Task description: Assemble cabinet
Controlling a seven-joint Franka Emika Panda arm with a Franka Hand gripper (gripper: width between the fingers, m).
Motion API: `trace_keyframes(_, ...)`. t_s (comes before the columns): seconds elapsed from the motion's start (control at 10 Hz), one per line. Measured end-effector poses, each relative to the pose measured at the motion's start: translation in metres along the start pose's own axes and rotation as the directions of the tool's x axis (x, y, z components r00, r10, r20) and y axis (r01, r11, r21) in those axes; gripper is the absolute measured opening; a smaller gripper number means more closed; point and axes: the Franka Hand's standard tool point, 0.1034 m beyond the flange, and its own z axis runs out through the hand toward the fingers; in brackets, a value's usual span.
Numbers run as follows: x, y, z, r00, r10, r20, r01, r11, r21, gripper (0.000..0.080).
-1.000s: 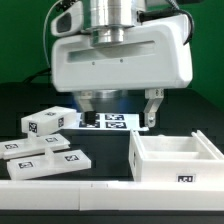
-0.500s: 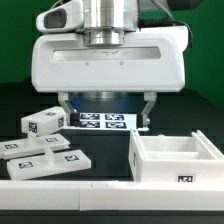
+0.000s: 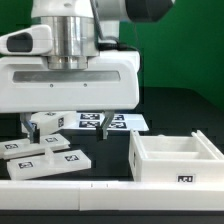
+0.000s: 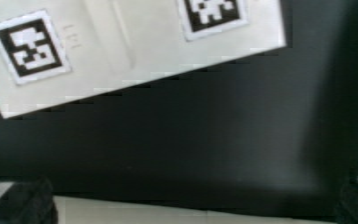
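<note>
The open white plastic box of the cabinet [image 3: 160,168] sat behind the long white front rail, at the exterior view's right, with flat white tagged panels [image 3: 42,150] at the left. Over the panels hung the gripper [image 3: 68,128], jaws spread wide and empty. The marker board [image 3: 125,121] lay behind.

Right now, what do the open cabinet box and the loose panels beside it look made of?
The cabinet box looks like rigid white plastic with a smooth matte finish: even colour, crisp edges, no grain. The loose panels appear to be the same white plastic. Their black-and-white tags look printed; whether sticker or paper is unclear.
</note>
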Motion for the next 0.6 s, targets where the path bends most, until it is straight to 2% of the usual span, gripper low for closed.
trace_keyframes(0.1,0.000,0.003,-0.002,0.996,-0.084,0.015,0.084,0.996,0.006,0.0796)
trace_keyframes(0.3,-0.002,0.006,-0.001,0.996,-0.083,0.022,0.083,0.997,0.009,0.0796)
trace_keyframes(0.5,-0.023,0.027,0.008,0.991,-0.030,0.134,0.019,0.996,0.088,0.0796)
trace_keyframes(0.6,-0.030,0.037,0.014,0.987,-0.016,0.160,0.000,0.995,0.102,0.0796)
